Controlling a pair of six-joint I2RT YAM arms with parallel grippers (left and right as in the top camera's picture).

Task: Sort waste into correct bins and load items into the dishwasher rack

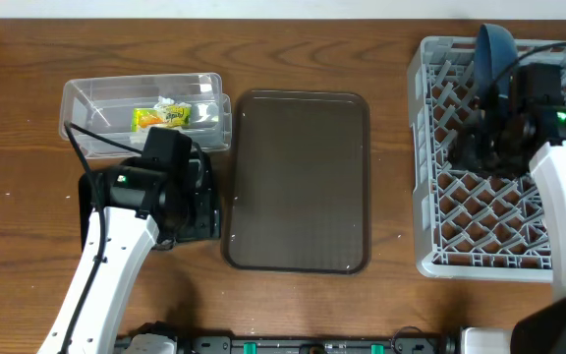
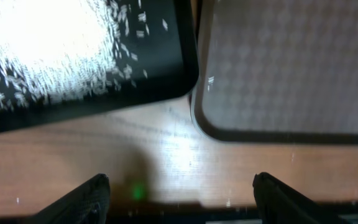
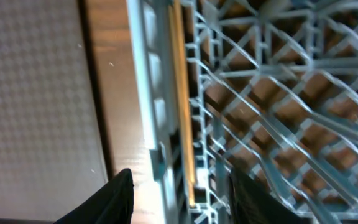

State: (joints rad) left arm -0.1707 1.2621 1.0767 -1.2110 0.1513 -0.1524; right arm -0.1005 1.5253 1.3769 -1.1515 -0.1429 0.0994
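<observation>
The clear tub (image 1: 86, 98) at the back left holds the yellow-green wrapper (image 1: 160, 118) and white tissue (image 1: 204, 115). The black tray (image 2: 104, 93) lies under my left arm, with loose rice grains (image 2: 48, 56) in it. My left gripper (image 2: 182, 199) is open and empty above bare wood, between the black tray's corner and the brown tray. The grey rack (image 1: 440, 261) on the right holds the dark blue bowl (image 1: 494, 54) on edge. My right gripper (image 3: 185, 199) is open and empty over the rack's left rim (image 3: 145, 93). The other bowls and the cup are out of view.
The large brown serving tray (image 1: 303, 177) lies between the black tray and the rack; it also shows in the left wrist view (image 2: 291, 62) and the right wrist view (image 3: 36, 93). Bare wooden table (image 1: 391, 147) runs between tray and rack.
</observation>
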